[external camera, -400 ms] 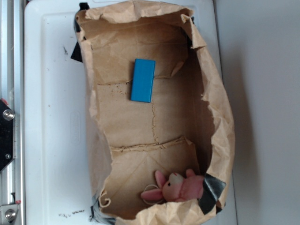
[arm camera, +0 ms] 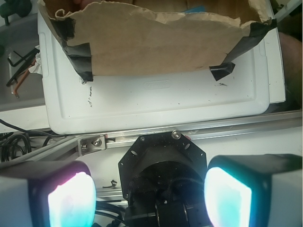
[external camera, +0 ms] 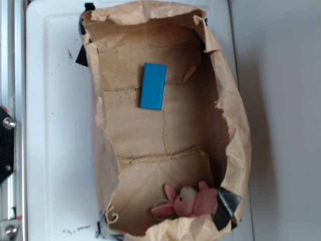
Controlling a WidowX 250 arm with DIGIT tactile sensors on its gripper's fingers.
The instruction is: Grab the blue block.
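The blue block point(external camera: 153, 86) lies flat on the brown paper floor of the open bag point(external camera: 150, 135), in its upper half, long side running up and down. In the wrist view only a blue sliver of the blue block point(arm camera: 196, 8) peeks over the bag's paper wall at the top. My gripper point(arm camera: 149, 197) does not appear in the exterior view. The wrist view shows it well back from the bag, over the robot's black base, with its glowing pads point(arm camera: 71, 201) wide apart and nothing between them.
A pink plush bunny point(external camera: 188, 202) lies in the bag's lower right corner. The bag stands on a white plastic lid point(external camera: 55, 130), held with black tape point(arm camera: 78, 61). An aluminium rail point(arm camera: 142, 137) runs along the lid's edge, with cables point(arm camera: 19, 137) at the left.
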